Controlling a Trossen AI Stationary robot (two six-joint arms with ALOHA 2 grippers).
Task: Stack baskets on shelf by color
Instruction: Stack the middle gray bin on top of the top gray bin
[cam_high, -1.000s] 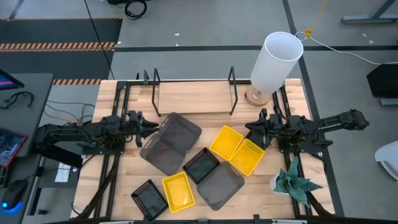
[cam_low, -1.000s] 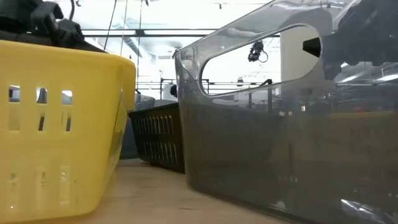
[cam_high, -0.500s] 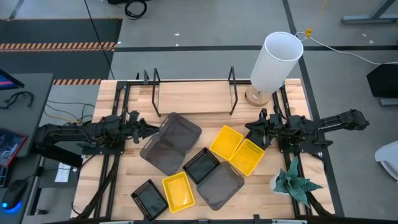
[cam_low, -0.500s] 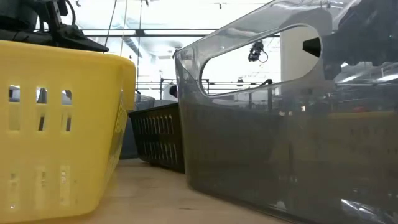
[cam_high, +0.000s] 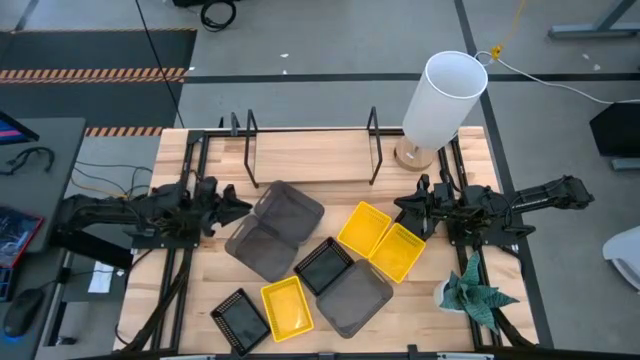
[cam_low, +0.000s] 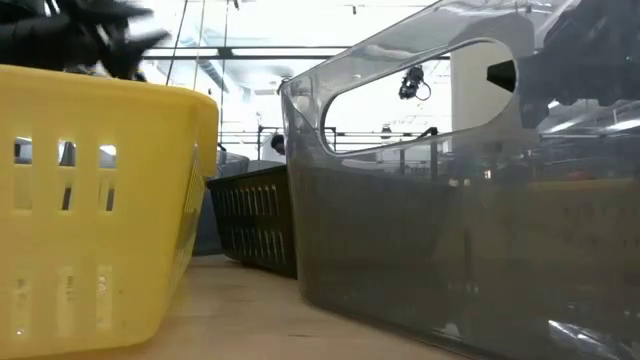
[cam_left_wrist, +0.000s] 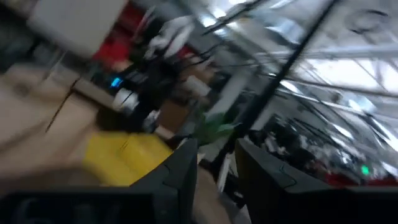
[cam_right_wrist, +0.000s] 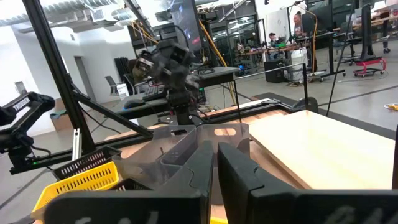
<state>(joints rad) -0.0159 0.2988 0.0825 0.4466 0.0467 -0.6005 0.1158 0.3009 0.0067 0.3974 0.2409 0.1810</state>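
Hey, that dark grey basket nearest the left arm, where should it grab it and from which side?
Probably the rim of the dark grey basket on the edge facing the left hand, which sits just beside it. The basket lies open side up, overlapping a second grey basket, so its thin upright wall suits one finger inside and one outside, coming in from the left arm's side and slightly above.

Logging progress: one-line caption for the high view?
Yellow, dark grey and black mesh plastic baskets lie scattered on the table; long light-wood shelf bare.
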